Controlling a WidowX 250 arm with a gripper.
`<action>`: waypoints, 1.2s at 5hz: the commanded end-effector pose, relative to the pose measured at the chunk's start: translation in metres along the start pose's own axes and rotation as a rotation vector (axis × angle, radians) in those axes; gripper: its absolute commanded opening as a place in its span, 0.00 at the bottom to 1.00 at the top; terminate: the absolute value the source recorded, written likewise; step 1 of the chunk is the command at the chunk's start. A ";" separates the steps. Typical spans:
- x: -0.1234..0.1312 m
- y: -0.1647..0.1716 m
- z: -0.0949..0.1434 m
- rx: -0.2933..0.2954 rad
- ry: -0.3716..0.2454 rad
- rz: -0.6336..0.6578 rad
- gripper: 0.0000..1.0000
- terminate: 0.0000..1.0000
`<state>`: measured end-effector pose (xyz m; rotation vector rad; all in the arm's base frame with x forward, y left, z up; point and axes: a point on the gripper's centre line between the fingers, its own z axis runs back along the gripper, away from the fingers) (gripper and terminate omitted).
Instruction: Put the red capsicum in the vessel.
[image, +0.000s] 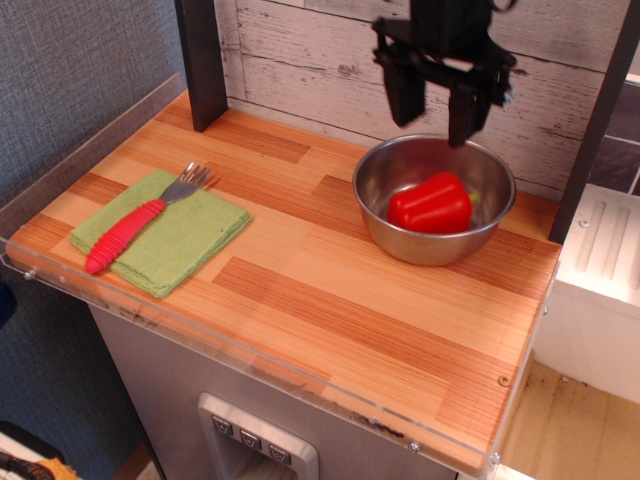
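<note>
The red capsicum (431, 204) lies on its side inside the vessel (372, 196), a shiny steel bowl at the back right of the wooden counter. The black gripper (436, 117) hangs just above the bowl's far rim. Its two fingers are spread wide apart and hold nothing. The capsicum's stem is visible at its right end.
A red-handled fork (140, 220) lies on a folded green cloth (190, 245) at the left of the counter. A dark post (203, 60) stands at the back left, another (598, 115) at the right. A white plank wall (300, 55) runs behind. A clear acrylic lip edges the counter front.
</note>
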<state>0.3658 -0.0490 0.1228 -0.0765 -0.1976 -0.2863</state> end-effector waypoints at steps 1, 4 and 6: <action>-0.046 0.035 0.060 0.050 -0.100 0.056 1.00 0.00; -0.083 0.050 0.050 0.056 -0.038 0.074 1.00 0.00; -0.083 0.050 0.050 0.056 -0.038 0.074 1.00 1.00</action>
